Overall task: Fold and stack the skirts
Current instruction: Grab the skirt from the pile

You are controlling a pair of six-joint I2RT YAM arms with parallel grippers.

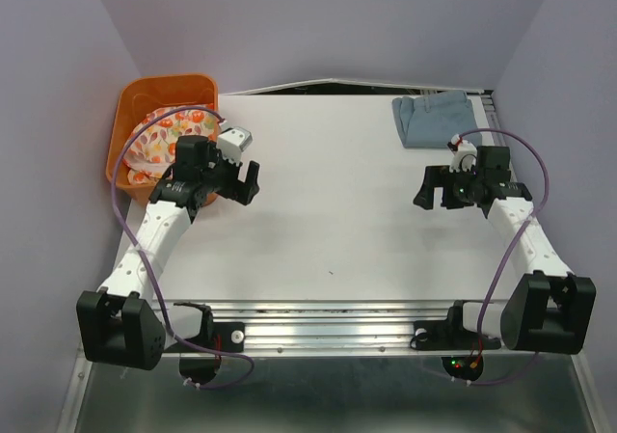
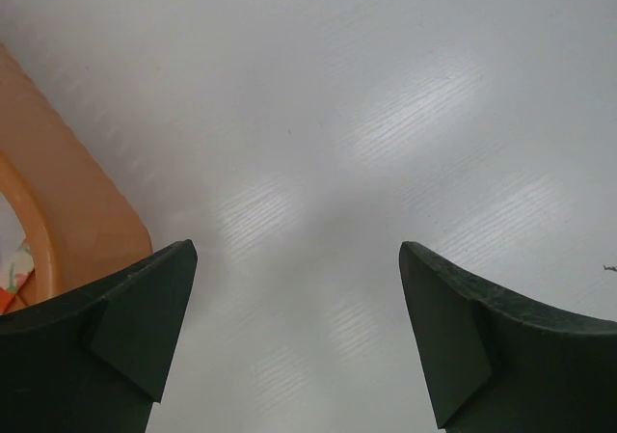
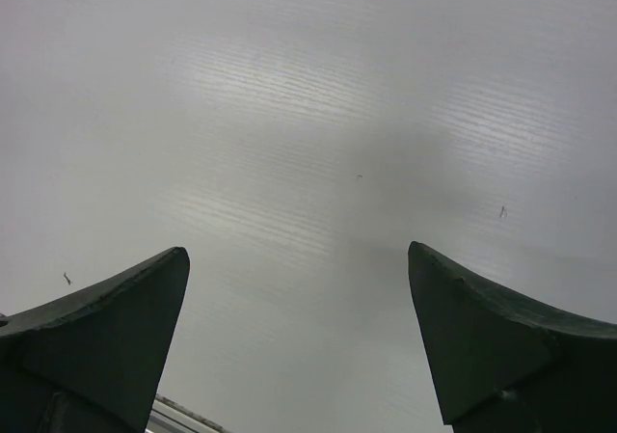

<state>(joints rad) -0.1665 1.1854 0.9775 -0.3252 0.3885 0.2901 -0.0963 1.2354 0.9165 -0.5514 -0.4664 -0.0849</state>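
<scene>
1. The left gripper (image 1: 241, 182) hovers over the left part of the white table (image 1: 328, 211), just beside an orange basket (image 1: 164, 84). Its jaws are spread wide and hold nothing; its wrist view shows only bare tabletop between the two dark fingers (image 2: 135, 327), with the basket's wall at the left edge.
2. The right gripper (image 1: 435, 194) hovers over the right part of the table. Its jaws are also spread wide and empty, and its wrist view shows only bare tabletop between them.
3. A pale blue skirt (image 1: 434, 117) lies at the far right corner of the table, beyond the right gripper. It looks folded into a neat rectangle. This appears to be the start of the stack, so at least one skirt seems finished.
4. A skirt with an orange and white floral print (image 1: 159, 136) lies bunched inside the basket, unfolded. Whether more skirts lie beneath it cannot be seen.
5. The middle of the table, between the two arms, holds no garment.
6. Judged from this, the task is partly done. The floral skirt has yet to be taken out, spread, folded and set on the blue one.
</scene>
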